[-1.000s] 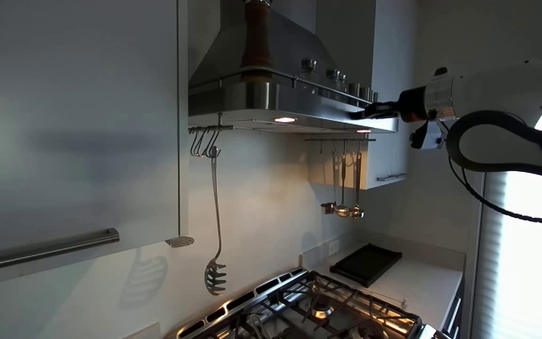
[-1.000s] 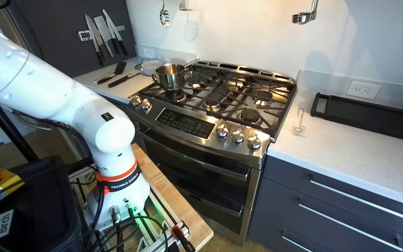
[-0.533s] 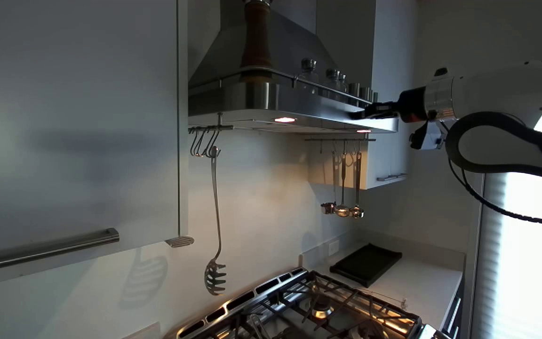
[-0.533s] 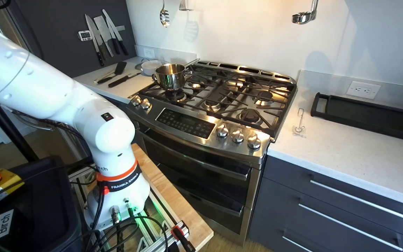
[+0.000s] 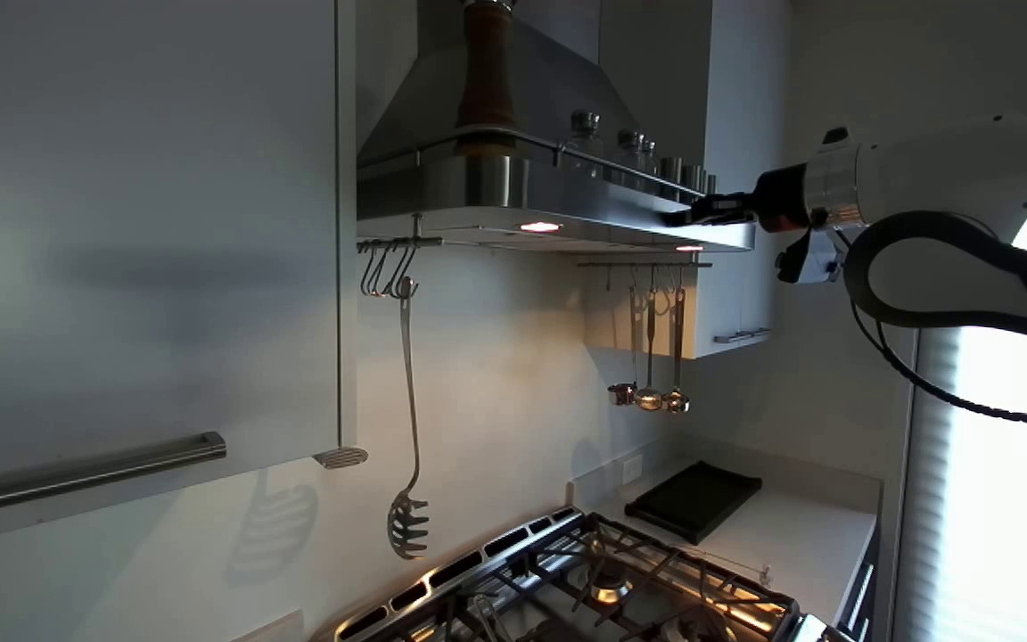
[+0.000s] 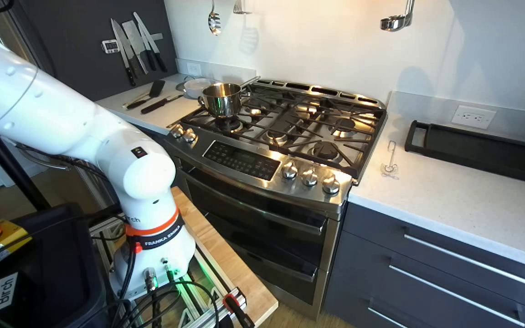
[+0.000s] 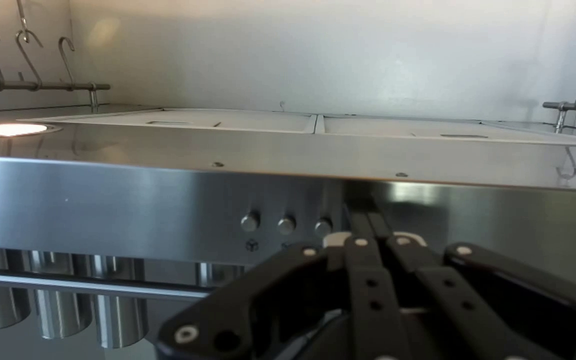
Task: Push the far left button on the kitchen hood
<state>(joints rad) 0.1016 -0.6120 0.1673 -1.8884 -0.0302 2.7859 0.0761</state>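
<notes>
The stainless-steel kitchen hood (image 5: 567, 189) hangs above the stove in an exterior view, its underside lights on. In the wrist view, which stands upside down, its front rim (image 7: 133, 212) crosses the picture. Three small round buttons show on the rim: one button (image 7: 250, 221), a middle button (image 7: 286, 225) and another button (image 7: 323, 227) nearest the fingers. My gripper (image 7: 368, 215) is shut and empty, its tips at the rim just right of these buttons in this picture. The fingers hide the rim behind them. In an exterior view the gripper (image 5: 678, 218) meets the rim's front; contact is unclear.
Glass jars (image 5: 587, 134) and metal canisters (image 5: 672, 174) stand behind the hood's rail. A reddish-brown wooden piece (image 5: 487, 71) stands at its near corner. Ladles (image 5: 650, 392) and a spaghetti spoon (image 5: 407, 526) hang below. A pot (image 6: 222, 100) sits on the stove (image 6: 262, 177).
</notes>
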